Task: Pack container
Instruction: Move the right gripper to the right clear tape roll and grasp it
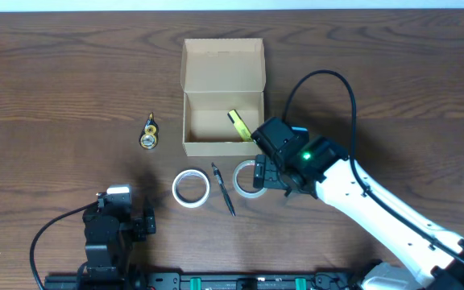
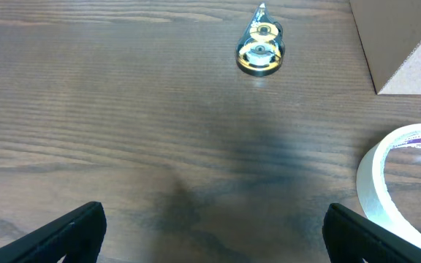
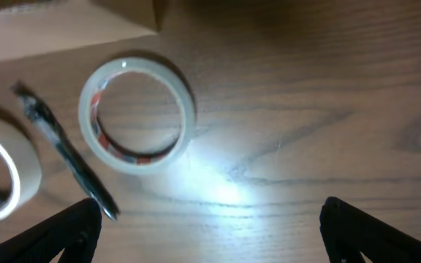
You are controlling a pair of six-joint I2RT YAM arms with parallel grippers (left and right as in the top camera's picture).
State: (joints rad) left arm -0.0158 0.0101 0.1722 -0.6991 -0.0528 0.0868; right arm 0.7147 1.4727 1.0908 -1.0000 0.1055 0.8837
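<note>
Your right pincer [image 1: 261, 174] hangs spread above the clear tape roll [image 3: 136, 117] just beside the container's [image 1: 212, 119] near wall; the container sits open on the surface [image 1: 55, 80]. Your left pincer [image 2: 210, 237], also spread, sits well apart from the container.

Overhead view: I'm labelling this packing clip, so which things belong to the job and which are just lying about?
In the job:
container, lid open
yellow highlighter, already inside it
clear tape roll, by the open right gripper

Lying loose, probably for packing later:
white tape roll
pen
small yellow dispenser
</note>
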